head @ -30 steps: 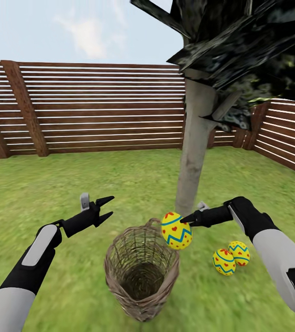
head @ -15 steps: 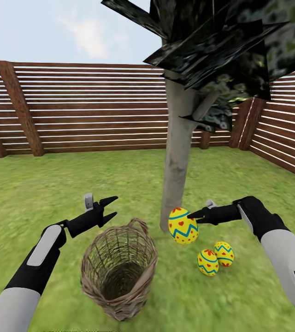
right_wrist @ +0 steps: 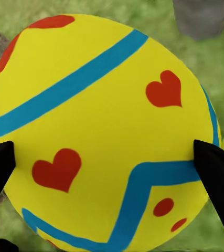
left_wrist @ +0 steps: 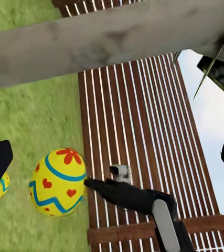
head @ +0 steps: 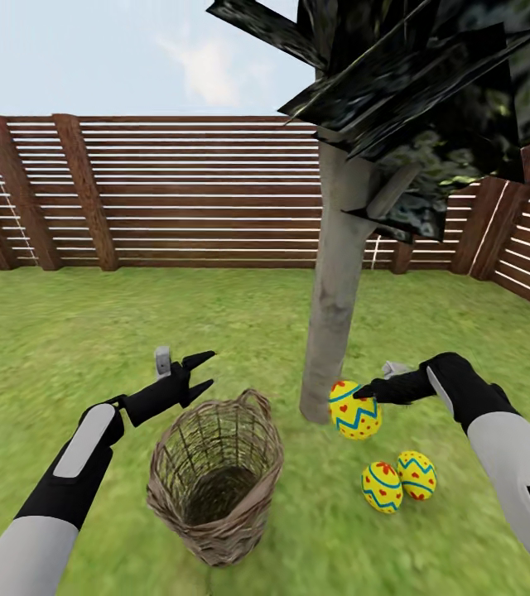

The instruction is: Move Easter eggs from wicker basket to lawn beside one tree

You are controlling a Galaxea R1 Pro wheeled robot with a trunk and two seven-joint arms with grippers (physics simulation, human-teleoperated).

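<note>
On the lawn (head: 66, 331), at the left of the head view, the left gripper (head: 202, 372) hangs in the air with its two black fingers spread apart and nothing between them. It sits just above and to the left of the wicker basket (head: 215, 480), not touching it. The basket stands upright on the grass with its small loop handle at the far rim; what can be seen of its inside looks bare, though the bottom is dark and hard to read.

Right of the basket rises the tree (head: 335, 281), its pale trunk planted in the grass and dark leaf clumps spreading overhead. Behind it runs the brown slatted fence (head: 199, 190).

Close beside the foot of the trunk, the right gripper (head: 363, 392) has its jaws closed onto the held egg (head: 354, 410), a yellow one with a blue zigzag and red hearts; the right wrist view shows a black fingertip (right_wrist: 216, 173) pressed against each flank of the egg. It is up in the air, well clear of the grass.

Further right and nearer the robot, two eggs (head: 399, 482) lie on the grass, touching each other, near the tree.
</note>
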